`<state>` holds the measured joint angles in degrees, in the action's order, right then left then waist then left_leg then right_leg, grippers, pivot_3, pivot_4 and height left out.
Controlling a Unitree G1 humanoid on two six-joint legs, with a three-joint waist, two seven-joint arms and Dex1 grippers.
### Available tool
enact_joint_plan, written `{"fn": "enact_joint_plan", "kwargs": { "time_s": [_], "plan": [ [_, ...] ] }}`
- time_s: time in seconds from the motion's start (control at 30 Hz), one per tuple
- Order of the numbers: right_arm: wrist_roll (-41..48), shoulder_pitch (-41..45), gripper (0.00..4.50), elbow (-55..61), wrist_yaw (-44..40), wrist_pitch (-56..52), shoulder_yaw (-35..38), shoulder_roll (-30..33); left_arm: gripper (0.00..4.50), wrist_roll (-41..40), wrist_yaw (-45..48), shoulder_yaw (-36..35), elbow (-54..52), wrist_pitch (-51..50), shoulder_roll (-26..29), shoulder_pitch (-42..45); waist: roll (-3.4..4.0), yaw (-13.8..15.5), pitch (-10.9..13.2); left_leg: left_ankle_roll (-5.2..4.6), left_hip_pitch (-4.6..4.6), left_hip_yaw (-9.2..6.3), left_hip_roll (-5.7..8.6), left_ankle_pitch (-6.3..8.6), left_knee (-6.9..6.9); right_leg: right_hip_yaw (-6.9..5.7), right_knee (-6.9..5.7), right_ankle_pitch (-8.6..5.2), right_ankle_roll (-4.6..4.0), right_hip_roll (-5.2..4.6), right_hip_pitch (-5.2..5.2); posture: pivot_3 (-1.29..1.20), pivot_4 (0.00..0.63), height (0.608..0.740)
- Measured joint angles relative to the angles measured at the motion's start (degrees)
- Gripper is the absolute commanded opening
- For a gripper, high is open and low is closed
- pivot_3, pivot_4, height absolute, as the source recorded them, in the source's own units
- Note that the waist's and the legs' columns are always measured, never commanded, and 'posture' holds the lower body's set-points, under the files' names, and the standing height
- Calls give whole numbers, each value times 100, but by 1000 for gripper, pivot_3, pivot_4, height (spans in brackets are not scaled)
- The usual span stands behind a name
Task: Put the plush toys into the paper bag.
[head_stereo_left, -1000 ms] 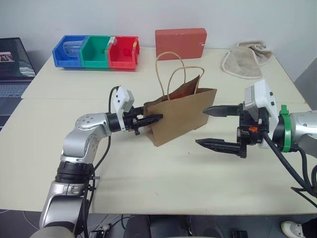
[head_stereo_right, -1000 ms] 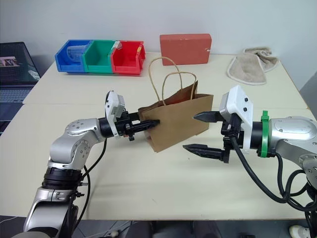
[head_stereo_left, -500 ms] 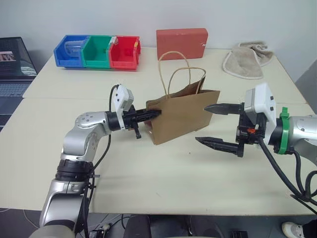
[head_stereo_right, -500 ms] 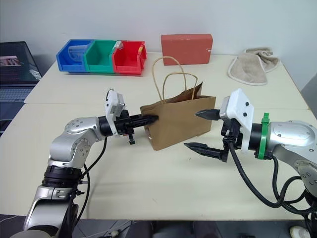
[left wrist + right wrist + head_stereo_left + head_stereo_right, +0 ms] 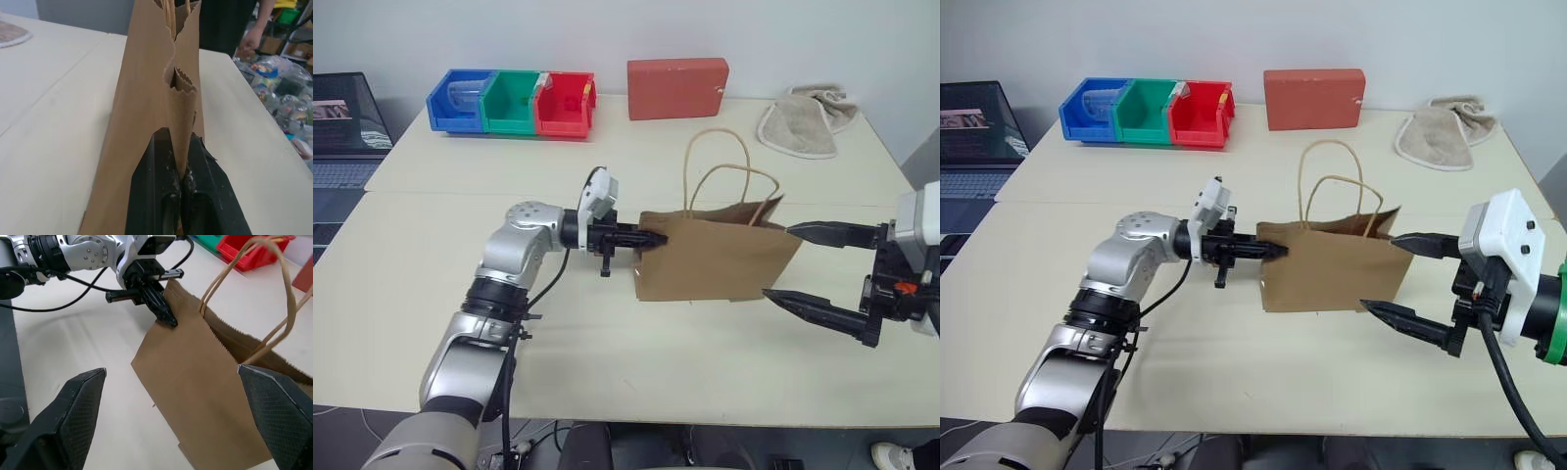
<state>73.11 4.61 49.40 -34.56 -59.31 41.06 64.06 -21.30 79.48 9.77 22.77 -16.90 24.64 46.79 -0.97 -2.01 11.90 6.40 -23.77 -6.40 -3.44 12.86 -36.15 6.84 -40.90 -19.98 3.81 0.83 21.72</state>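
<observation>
The brown paper bag point(image 5: 715, 259) stands upright on the table point(image 5: 607, 362), its twine handles up. My left gripper point(image 5: 658, 238) is shut on the bag's folded left side edge; in the left wrist view the paper fold point(image 5: 182, 117) sits pinched between the black fingers point(image 5: 151, 196). My right gripper point(image 5: 1379, 272) is open at the bag's right end, one finger near the top corner and one near the bottom corner, not gripping it. The plush toys are out of view; whether they lie inside the bag cannot be told.
A red box point(image 5: 677, 86), three bins in blue, green and red point(image 5: 512, 102) and a beige towel point(image 5: 808, 122) line the far edge. A laptop point(image 5: 342, 127) sits at the far left. A person point(image 5: 254, 34) stands off the table's right side.
My left gripper closed on the bag's side edge and swung right, carrying the bag rightward and turning it broadside. My right gripper, still open, drew back to the right.
</observation>
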Motion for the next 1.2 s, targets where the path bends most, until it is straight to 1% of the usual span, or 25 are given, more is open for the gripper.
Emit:
{"fn": "enact_joint_plan", "kwargs": {
  "time_s": [0.1, 0.2, 0.37, 0.57, 0.6, 0.67, 0.73, 0.87, 0.9, 1.0, 1.07, 1.2],
  "plan": [
    [206, -177, 4500, 97, 220, 14, 58, 30, 9, 130, 3, 4, 87, 244, -28, 42, 0, 4, 0, -1, 1, -1, 0, -1, 1, 0, 0, 0, 0, 0, -2, 0, 150, 740],
    [274, -225, 4500, 126, 302, 48, 61, 121, 621, 212, 26, 4, 203, 307, -47, 69, 0, 11, 0, 0, 1, -1, 1, -1, -4, 0, 1, 0, 0, 0, -5, 0, 150, 740],
    [213, -219, 4500, 57, 288, 183, 20, 261, 2193, 248, 105, -7, 177, 233, 108, 46, 0, 5, 0, -1, 1, -2, -1, -1, -3, -1, 0, 0, 0, 1, -4, 0, 150, 740],
    [-246, -143, 4500, -231, -59, 440, -273, 367, 4056, 224, -63, -335, -590, -89, 845, -421, 0, -27, 0, 0, 3, -2, -3, -1, -1, -2, 1, 0, 0, 1, -3, 0, 150, 740],
    [-361, -120, 4500, -301, -168, 504, -323, 426, 4434, 223, -126, -372, -779, -149, 992, -533, 0, -23, 0, 0, 2, -2, -3, -1, -2, -1, 1, 0, 0, 0, -3, 0, 150, 740],
    [-608, -107, 4500, -477, -427, 602, -343, 537, 4474, 224, -195, -513, -1082, -210, 1291, -735, 0, -14, 0, 0, 2, -2, -4, -1, -2, -2, 1, 0, 0, 0, -3, 0, 150, 740],
    [-957, -141, 4500, -740, -827, 712, -334, 697, 4474, 217, -244, -700, -1351, -300, 1753, -967, 0, -29, 0, -1, 5, 0, -5, -1, 1, -1, 2, 0, 1, 0, -1, 0, 150, 740],
    [-1931, -404, 4500, -1659, -2021, 1010, -12, 1160, 4474, 185, -354, -1309, -1870, -758, 2768, -1365, 1, -33, 1, -1, 6, 1, -5, 0, 4, -2, 3, 0, 1, -1, -1, 0, 150, 740],
    [-2131, -417, 4500, -1852, -2253, 1080, 60, 1214, 4474, 164, -375, -1433, -1979, -813, 2902, -1444, 1, -29, 1, -1, 8, 3, -5, 0, 3, -1, 5, 0, 1, -2, -3, 0, 150, 740],
    [-2736, -569, 4500, -2407, -2946, 1378, 214, 1352, 4474, 117, -479, -1712, -2310, -921, 3245, -1826, 2, 11, 1, -1, 11, 5, -5, 0, 3, -1, 4, -1, 1, -3, -3, 0, 150, 740],
    [-2989, -565, 4500, -2659, -3247, 1527, 221, 1370, 4474, 109, -537, -1840, -2330, -928, 3326, -2062, 2, 10, 1, -1, 13, 6, -6, 0, 3, 0, 3, -1, 1, -2, -4, 0, 150, 740],
    [-3158, -323, 4500, -2836, -3431, 1716, 9, 1371, 4474, -92, -637, -1931, -2509, -1154, 3343, -2253, 2, 3, 1, -1, 13, 10, -7, 0, 1, 3, 3, -1, 1, -2, -4, 0, 150, 740]
  ]
}}
